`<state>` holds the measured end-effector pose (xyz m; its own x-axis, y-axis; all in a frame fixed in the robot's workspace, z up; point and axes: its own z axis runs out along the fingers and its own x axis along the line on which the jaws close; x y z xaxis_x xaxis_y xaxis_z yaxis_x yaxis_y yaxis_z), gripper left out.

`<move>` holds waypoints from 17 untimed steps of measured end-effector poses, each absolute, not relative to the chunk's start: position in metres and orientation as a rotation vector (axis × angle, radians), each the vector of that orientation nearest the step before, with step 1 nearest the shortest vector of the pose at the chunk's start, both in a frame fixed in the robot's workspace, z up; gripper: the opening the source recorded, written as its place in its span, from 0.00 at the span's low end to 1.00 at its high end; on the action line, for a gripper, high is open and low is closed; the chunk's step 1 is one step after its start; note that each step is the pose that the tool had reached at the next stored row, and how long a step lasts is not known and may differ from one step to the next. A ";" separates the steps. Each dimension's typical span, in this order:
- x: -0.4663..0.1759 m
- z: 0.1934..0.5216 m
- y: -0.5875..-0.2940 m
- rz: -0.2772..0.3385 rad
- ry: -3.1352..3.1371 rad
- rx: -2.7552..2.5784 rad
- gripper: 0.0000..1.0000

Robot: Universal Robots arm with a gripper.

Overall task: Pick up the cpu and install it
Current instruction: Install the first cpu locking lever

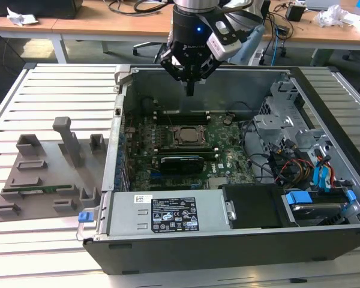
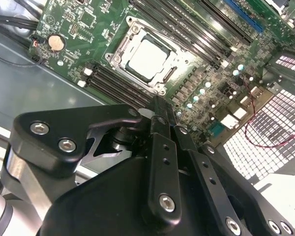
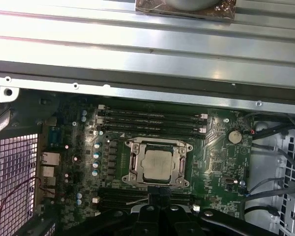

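Cpu, small flat square chip with silver-grey metal top [image 1: 185, 134], seated in dark socket frame on green motherboard [image 1: 228, 157], exterior view, black gripper [image 1: 190, 91] above, fingers together, empty; both wrist views, chip [image 2: 148, 56] [image 3: 157, 165] beyond closed fingertips.

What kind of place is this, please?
Probably a robotics lab or test workshop: an open computer case lies on a slatted metal table, desks with cables stand behind, and the gripper hangs above the cpu.

Cpu [image 1: 186, 134] sits in socket frame [image 1: 185, 135] on mobo [image 1: 228, 157] inside case [image 1: 168, 252]; claw [image 1: 190, 91] above it.
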<state>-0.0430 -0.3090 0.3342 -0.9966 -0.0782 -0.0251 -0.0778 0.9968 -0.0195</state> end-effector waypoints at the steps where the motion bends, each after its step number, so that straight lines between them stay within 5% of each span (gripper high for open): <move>1: -0.045 0.334 -0.309 -0.029 3.113 -0.122 0.11; 17: -0.056 0.333 -0.308 -0.029 3.113 -0.122 0.11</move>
<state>-0.0558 -0.3081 0.3333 -0.9966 -0.0782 -0.0251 -0.0777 0.9968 -0.0195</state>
